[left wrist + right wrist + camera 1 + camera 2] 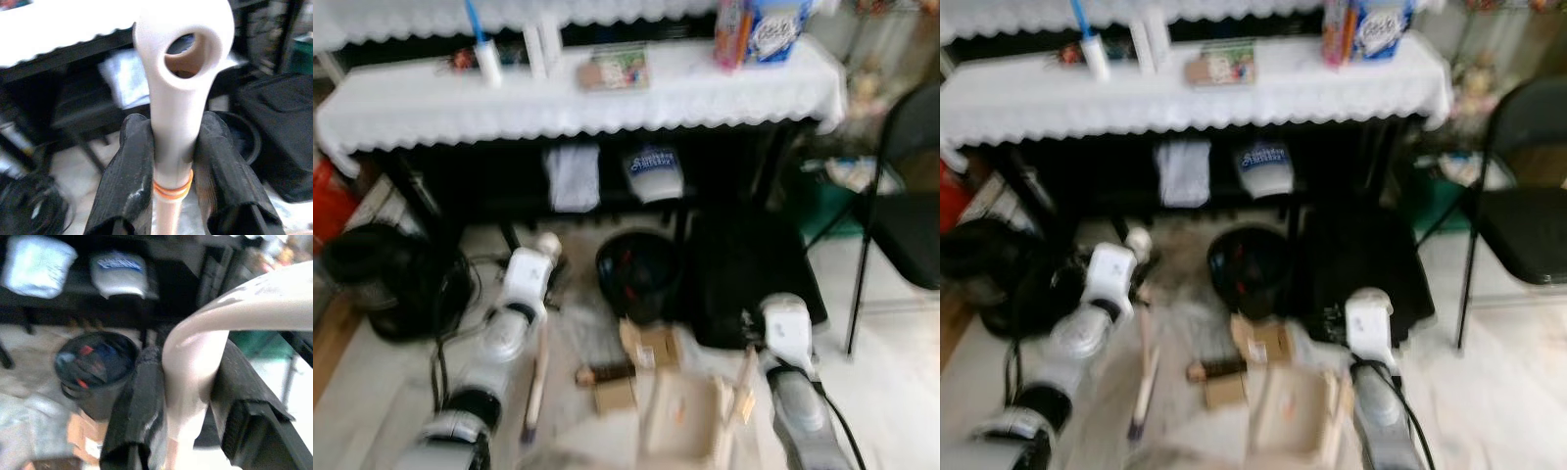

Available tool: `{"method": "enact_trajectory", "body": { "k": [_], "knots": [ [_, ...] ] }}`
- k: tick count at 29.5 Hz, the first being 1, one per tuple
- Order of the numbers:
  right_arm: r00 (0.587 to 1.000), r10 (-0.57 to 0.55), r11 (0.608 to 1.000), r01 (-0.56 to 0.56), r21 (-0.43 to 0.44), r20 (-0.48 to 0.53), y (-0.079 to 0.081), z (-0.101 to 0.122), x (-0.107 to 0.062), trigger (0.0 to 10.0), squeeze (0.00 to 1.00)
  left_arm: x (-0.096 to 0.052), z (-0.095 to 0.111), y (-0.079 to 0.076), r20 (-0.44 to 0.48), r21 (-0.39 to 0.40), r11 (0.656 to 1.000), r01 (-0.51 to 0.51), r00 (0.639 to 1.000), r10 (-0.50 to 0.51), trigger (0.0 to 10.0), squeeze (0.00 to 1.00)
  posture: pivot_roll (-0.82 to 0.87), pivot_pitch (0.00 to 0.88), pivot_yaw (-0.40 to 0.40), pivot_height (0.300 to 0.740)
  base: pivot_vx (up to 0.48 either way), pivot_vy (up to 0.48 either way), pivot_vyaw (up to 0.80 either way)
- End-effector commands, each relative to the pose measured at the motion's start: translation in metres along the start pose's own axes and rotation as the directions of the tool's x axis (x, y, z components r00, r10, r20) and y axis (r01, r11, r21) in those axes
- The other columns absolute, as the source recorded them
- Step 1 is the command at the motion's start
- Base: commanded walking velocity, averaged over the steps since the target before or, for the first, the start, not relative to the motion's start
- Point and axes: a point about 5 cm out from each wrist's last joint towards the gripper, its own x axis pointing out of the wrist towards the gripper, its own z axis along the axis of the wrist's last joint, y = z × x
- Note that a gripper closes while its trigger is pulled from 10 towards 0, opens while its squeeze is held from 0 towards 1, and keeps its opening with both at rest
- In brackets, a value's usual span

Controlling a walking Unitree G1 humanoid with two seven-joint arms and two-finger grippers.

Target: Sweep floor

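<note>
Fingers of the left gripper are clamped on a cream plastic broom handle, right under the hanging-hole at its tip, with an orange band just below the pinch. From the head camera the stick runs down from that gripper toward the floor, its lower end too blurry to make out.

Right gripper is squeezed around a beige curved handle, which looks like it belongs to the dustpan sitting low between the two arms.

Handling-wise, my guess: both are light, stiff molded plastic, smooth enough to twist in the fingers. Holding the broom that near its tip gives reach but not much leverage, so the stick could swivel if the bristles drag.

On the pale floor just ahead are a few small cardboard boxes, what looks like crumpled clear plastic, and a round black bin with red bits inside. Beyond that stands a dark shelf unit draped in a white scalloped cloth. A black bag leans beside the bin, a black folding chair stands off to the right, and a dark round appliance with cables sits on the left.

Everything's pretty motion-blurred.
</note>
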Motion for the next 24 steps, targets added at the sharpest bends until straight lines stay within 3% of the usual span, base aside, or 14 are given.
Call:
{"method": "enact_trajectory", "body": {
  "k": [1, 15, 24],
  "knots": [
    [0.999, 0.023, 1.0, -0.023, -0.001, 0.034, 0.006, 0.007, 0.002, 10.0, 0.0, -0.003, -0.001, 0.008, 0.002, 0.017, 1.0, -0.017, 1.0, 0.017, 10.0, 0.0, -0.13, 0.0, 0.05, 0.74, 0.0, 0.0, 0.0],
    [0.999, 0.048, 0.999, -0.048, 0.003, 0.009, 0.011, 0.001, -0.001, 10.0, 0.0, -0.005, -0.009, 0.006, -0.043, 0.026, 1.0, -0.005, 0.999, 0.006, 10.0, 0.0, -0.12, 0.022, 0.051, 0.74, 0.0, 0.0, 0.0],
    [0.999, 0.018, 1.0, -0.019, -0.011, -0.028, 0.007, -0.008, -0.008, 10.0, 0.0, -0.005, -0.013, -0.001, -0.069, -0.019, 1.0, 0.006, 0.998, -0.008, 10.0, 0.0, -0.13, 0.053, 0.057, 0.74, 0.0, 0.0, 0.0]
  ]
}}
